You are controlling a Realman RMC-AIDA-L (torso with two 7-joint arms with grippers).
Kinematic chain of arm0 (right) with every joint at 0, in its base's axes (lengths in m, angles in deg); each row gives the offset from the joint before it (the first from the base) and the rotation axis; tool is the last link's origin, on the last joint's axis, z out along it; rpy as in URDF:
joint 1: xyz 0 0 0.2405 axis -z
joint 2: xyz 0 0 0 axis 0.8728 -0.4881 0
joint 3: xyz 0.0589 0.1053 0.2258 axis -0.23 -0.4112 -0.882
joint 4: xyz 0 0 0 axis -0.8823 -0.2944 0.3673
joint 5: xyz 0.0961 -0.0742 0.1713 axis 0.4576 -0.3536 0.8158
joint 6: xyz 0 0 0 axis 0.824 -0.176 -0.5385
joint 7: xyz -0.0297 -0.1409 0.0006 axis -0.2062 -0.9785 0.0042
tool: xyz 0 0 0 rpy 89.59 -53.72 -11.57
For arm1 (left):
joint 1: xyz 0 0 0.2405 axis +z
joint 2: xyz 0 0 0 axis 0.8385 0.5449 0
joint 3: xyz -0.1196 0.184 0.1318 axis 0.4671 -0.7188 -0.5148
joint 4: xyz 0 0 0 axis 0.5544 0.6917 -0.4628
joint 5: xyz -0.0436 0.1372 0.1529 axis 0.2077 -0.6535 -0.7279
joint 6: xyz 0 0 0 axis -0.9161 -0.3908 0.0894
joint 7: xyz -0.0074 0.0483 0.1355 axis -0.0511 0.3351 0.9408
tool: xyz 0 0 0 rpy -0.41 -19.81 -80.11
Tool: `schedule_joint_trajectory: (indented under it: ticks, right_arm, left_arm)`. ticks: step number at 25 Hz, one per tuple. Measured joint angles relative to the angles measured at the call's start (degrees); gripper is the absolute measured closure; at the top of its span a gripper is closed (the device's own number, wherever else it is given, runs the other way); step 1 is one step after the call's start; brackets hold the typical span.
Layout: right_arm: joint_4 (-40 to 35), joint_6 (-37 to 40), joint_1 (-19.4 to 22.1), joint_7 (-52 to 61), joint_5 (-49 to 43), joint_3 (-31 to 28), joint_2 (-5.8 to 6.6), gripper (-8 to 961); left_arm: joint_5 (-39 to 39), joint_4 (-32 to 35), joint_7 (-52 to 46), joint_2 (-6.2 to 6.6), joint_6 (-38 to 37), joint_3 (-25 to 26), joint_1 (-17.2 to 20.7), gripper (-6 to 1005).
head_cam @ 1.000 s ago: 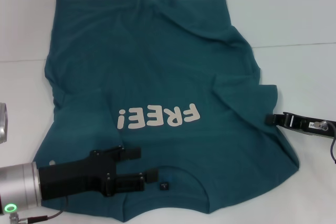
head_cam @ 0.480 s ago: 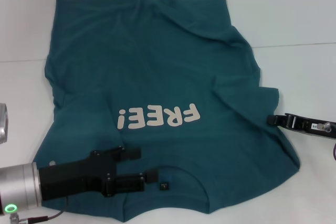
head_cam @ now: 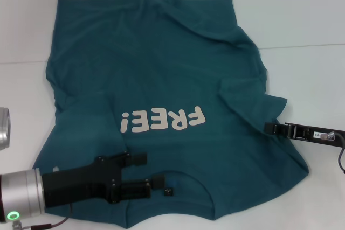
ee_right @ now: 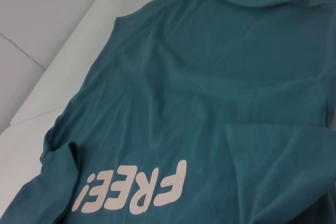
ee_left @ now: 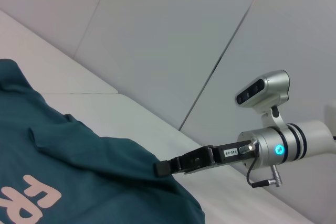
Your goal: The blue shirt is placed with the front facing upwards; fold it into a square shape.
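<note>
The blue shirt (head_cam: 156, 74) lies spread front up on the white table (head_cam: 302, 14), with its neckline toward me and off-white "FREE!" lettering (head_cam: 163, 120) on the chest. A small dark neck tag (head_cam: 168, 191) shows at the collar. My left gripper (head_cam: 153, 169) is open, low over the shirt's shoulder just left of the collar. My right gripper (head_cam: 268, 127) is at the edge of the shirt's right sleeve (head_cam: 264, 106), touching or just above the cloth; it also shows in the left wrist view (ee_left: 164, 168). The right wrist view shows the shirt (ee_right: 210, 93) and its lettering.
Bare white table surface (head_cam: 318, 79) lies to the right of the shirt and behind it. A table seam (head_cam: 302, 45) runs across at the right. A cable (head_cam: 340, 160) hangs from my right wrist.
My right gripper has moved left, from just off the sleeve onto its edge. My left gripper has shifted slightly toward me. The sleeve's edge has been pulled inward; the rest of the shirt lies as before.
</note>
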Motion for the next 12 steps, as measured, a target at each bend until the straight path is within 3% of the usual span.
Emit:
schedule_joint_trajectory:
  ticks: [4, 12]
  right_arm:
    - [0.0, 0.1, -0.4, -1.0, -0.1, 0.5, -0.02, 937]
    - [0.0, 2.8, -0.9, -3.7, -0.1, 1.1, -0.12, 725]
  left_arm:
    - [0.0, -0.2, 0.0, 0.0, 0.0, 0.0, 0.0, 79]
    - [0.0, -0.3, 0.0, 0.0, 0.0, 0.0, 0.1, 79]
